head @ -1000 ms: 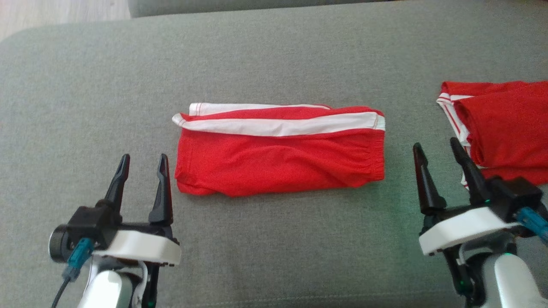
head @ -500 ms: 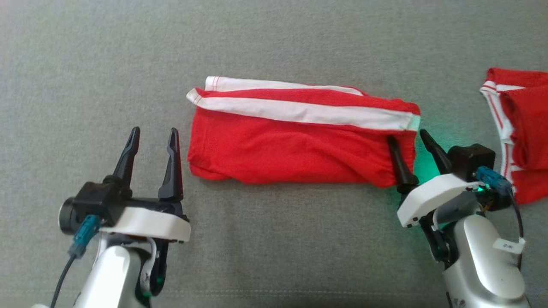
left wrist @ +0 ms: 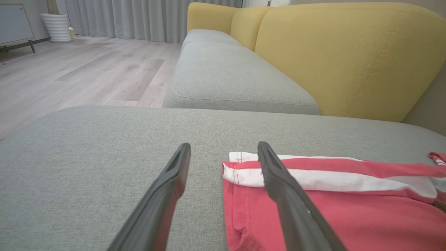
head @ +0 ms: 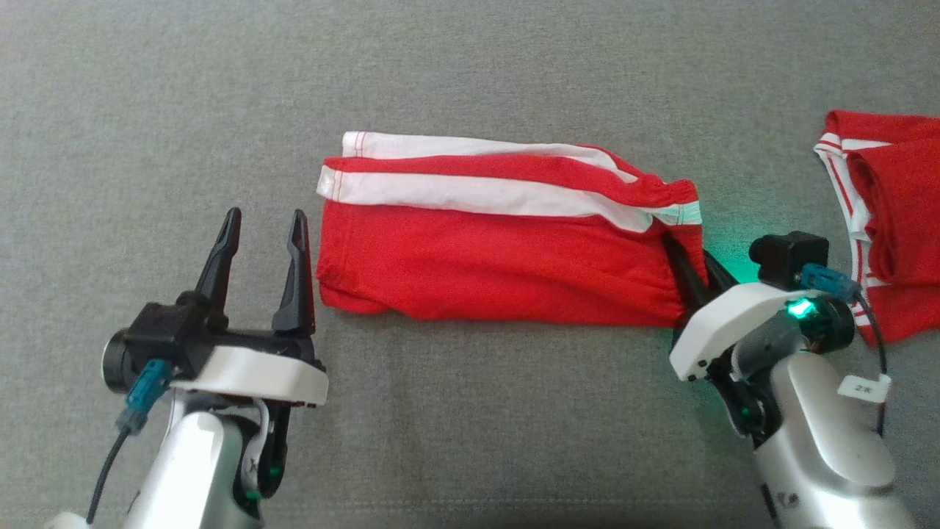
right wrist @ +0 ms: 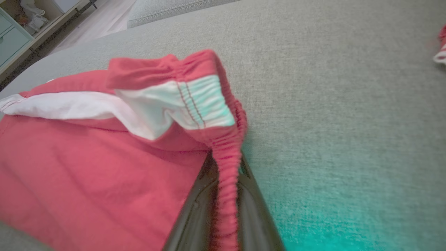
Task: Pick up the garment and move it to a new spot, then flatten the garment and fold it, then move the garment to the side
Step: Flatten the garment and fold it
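Note:
The garment point(head: 499, 250) is a pair of red shorts with a white side stripe, folded into a long strip on the grey cushion point(head: 477, 411). My right gripper point(head: 694, 257) is at its right end, shut on the elastic waistband. In the right wrist view the gathered red band point(right wrist: 226, 195) runs pinched between the two dark fingers of that gripper point(right wrist: 224, 164), and the corner above it is bunched up. My left gripper point(head: 261, 228) stands open just off the garment's left edge, holding nothing. In the left wrist view that gripper point(left wrist: 223, 148) has its right finger over the garment's point(left wrist: 348, 216) left hem.
A second red and white garment point(head: 896, 220) lies at the cushion's right side, close to my right wrist. Beyond the cushion are a yellow backrest point(left wrist: 348, 59), another grey seat point(left wrist: 226, 76) and wooden floor point(left wrist: 87, 69).
My right gripper has closed on the waistband at the garment's right end, and that corner has bunched up. The left gripper has stayed open in place. The head camera dipped closer earlier.

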Controlling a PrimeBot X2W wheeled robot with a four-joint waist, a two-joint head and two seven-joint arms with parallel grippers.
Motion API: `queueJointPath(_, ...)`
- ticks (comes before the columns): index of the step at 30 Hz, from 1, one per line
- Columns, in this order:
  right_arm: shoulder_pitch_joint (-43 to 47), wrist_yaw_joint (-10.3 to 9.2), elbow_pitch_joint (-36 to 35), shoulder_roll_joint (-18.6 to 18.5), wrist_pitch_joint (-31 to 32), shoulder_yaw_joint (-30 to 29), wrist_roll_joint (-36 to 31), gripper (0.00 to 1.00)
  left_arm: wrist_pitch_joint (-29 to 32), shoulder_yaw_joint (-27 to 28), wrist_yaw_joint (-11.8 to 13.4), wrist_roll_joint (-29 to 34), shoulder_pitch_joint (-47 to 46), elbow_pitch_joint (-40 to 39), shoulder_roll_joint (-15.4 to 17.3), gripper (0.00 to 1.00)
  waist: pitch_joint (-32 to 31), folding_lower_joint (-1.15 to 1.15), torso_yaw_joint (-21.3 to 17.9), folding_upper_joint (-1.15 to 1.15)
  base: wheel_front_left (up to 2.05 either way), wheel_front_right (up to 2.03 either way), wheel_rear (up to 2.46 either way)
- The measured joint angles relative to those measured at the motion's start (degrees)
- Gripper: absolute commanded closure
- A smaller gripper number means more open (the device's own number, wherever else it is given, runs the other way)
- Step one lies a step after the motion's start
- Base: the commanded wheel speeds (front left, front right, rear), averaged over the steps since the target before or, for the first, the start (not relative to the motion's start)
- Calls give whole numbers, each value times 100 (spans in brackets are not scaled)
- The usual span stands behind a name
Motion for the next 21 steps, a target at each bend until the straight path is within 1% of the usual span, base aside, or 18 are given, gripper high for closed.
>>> queueJointPath(3,14,0,-47,-156,62,97,146,100,-5,2,0,1,0,0,-2,0,-19,0,-47,0,0,0,0)
queueJointPath(8,77,0,-175,-490,260,42,370,100,-5,4,0,1,0,1,-10,0,-61,0,-99,0,0,0,0)
queueJointPath(13,79,0,-368,-691,489,-21,445,100,-7,7,-1,1,1,5,-16,0,-89,0,-117,0,0,0,0)
queueJointPath(16,79,0,-537,-720,681,-34,546,100,-7,7,-2,1,1,9,-31,0,-97,0,-116,0,0,0,0)
queueJointPath(19,79,0,-827,-715,1058,-9,981,100,-7,8,-4,1,1,10,-45,0,-107,0,-119,0,0,0,0)
queueJointPath(21,77,0,-1117,-656,1461,-22,1540,100,-7,10,-30,1,1,10,-53,0,-118,0,-124,0,0,0,0)
